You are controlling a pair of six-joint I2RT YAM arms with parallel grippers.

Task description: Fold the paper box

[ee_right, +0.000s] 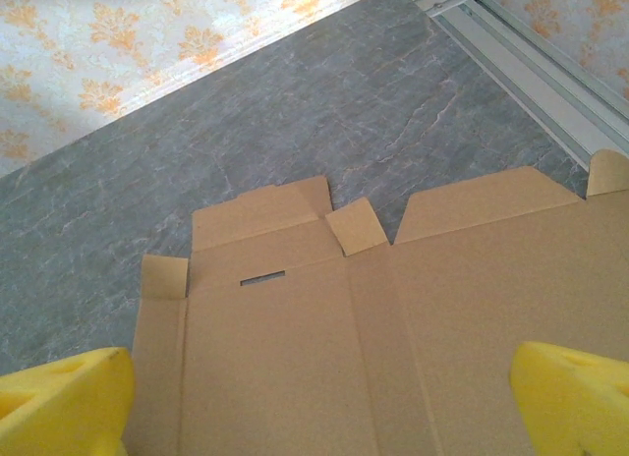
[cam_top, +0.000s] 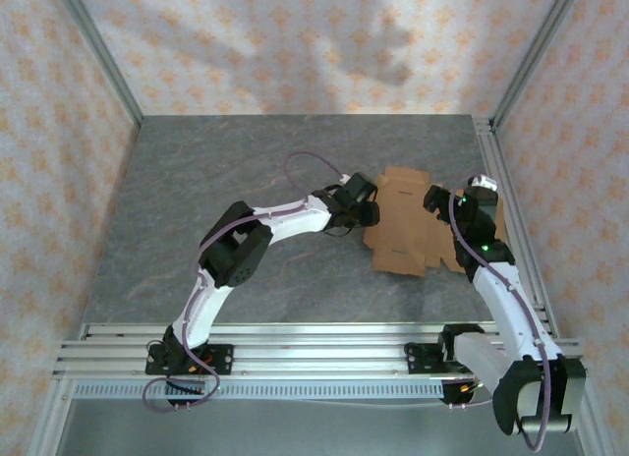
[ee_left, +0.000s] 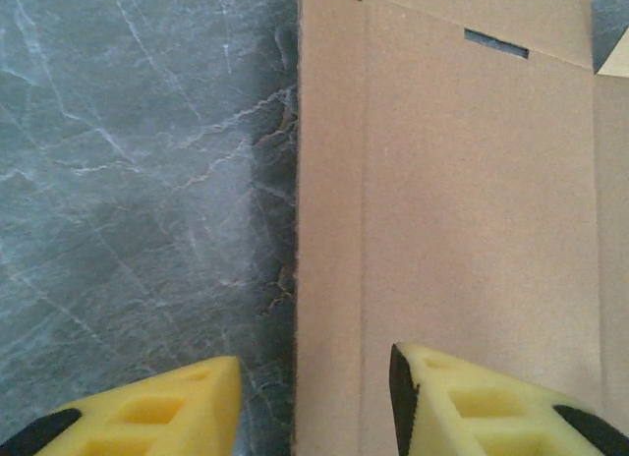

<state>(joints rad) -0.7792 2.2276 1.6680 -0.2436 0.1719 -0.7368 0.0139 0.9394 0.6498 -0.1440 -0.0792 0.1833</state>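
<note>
The paper box [cam_top: 413,235] lies flat and unfolded on the grey table, right of centre, a plain brown cardboard sheet with creases, small flaps and a slot [ee_right: 262,277]. My left gripper [cam_top: 366,212] is at its left edge. In the left wrist view the left gripper [ee_left: 314,407] straddles the narrow edge strip of the paper box [ee_left: 472,200], one yellow finger [ee_left: 167,412] over bare table, the other over cardboard, neither touching the strip. My right gripper [cam_top: 447,202] hovers over the sheet's right part. In the right wrist view the right gripper [ee_right: 319,417] stands wide open above the paper box [ee_right: 324,348].
An aluminium frame rail [cam_top: 511,210] runs along the table's right side, close to the cardboard's right edge, and shows again as the rail [ee_right: 531,73] in the right wrist view. Patterned walls enclose the back and sides. Bare grey table [cam_top: 246,171] spreads left of the sheet.
</note>
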